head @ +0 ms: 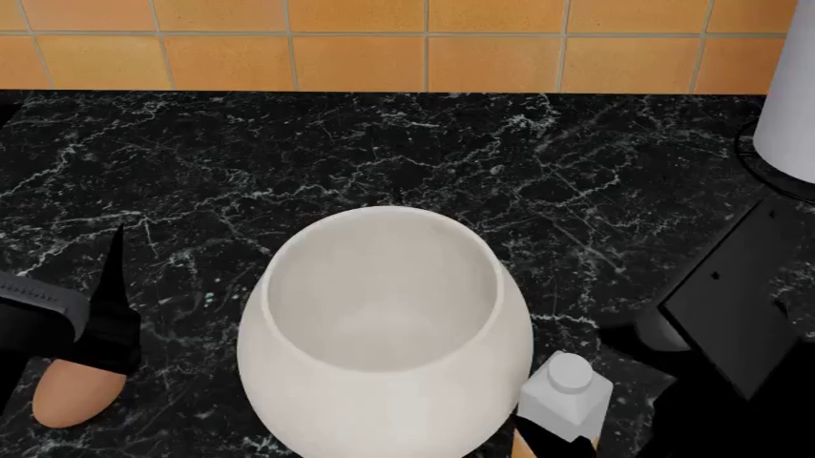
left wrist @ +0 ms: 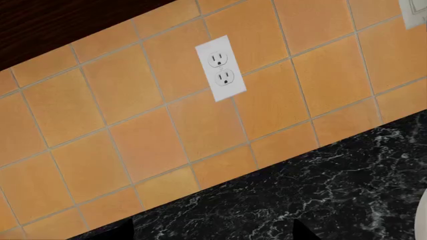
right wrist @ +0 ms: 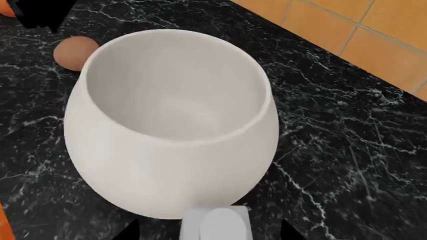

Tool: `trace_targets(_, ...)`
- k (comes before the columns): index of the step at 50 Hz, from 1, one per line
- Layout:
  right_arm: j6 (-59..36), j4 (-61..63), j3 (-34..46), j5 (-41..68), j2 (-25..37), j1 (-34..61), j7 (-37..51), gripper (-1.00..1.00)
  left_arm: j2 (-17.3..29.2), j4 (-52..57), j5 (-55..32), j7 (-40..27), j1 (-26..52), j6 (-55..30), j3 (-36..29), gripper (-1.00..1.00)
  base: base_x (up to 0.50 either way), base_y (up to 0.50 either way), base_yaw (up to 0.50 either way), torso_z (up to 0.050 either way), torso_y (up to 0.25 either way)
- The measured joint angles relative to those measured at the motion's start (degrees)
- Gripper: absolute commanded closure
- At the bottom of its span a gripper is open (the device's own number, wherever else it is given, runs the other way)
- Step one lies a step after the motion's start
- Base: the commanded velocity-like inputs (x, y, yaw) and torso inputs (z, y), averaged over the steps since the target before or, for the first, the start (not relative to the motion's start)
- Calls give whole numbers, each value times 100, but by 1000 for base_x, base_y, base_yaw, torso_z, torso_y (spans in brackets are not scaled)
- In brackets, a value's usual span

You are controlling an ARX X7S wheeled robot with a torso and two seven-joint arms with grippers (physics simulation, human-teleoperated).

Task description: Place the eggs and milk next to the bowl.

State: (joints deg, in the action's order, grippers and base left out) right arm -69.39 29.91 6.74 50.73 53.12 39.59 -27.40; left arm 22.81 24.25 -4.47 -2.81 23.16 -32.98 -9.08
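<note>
- Nearest, at the head view's lower edge, the milk carton (head: 562, 391) is seen just beside the bowl's right flank, its round white cap upward; the right gripper (right wrist: 208, 231) is set around it, though whether the dark fingers actually press it cannot be told.
- Beside it, the large white bowl (head: 382, 382) stands upright on the black marble counter (head: 421, 153), its wide mouth open.
- On the bowl's left, a tan-brown egg (head: 74, 394) lies on the counter, near the bowl but apart from it.
- Over that egg the left gripper (head: 114, 315) is seen as a dark shape; how far it is opened cannot be judged, and the egg appears to lie free.
- Farther back, a tall white cylinder (head: 789, 95) on a black base is seen at the right.
- Farthest, an orange tiled wall (left wrist: 133, 130) bearing a white outlet (left wrist: 220, 68) closes the counter.
</note>
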Motion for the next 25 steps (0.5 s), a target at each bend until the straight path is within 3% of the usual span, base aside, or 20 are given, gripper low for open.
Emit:
trace_targets(13, -443, 417, -689, 673, 72, 254, 319, -100, 26, 58, -42, -7, -29, -19, 22, -100, 0, 0, 0, 0, 0)
trace_targets(25, -437, 832, -1680, 1102, -226, 184, 1062, -100, 95, 261, -159, 16, -113, -286, 87, -100, 0, 0, 0, 0, 0)
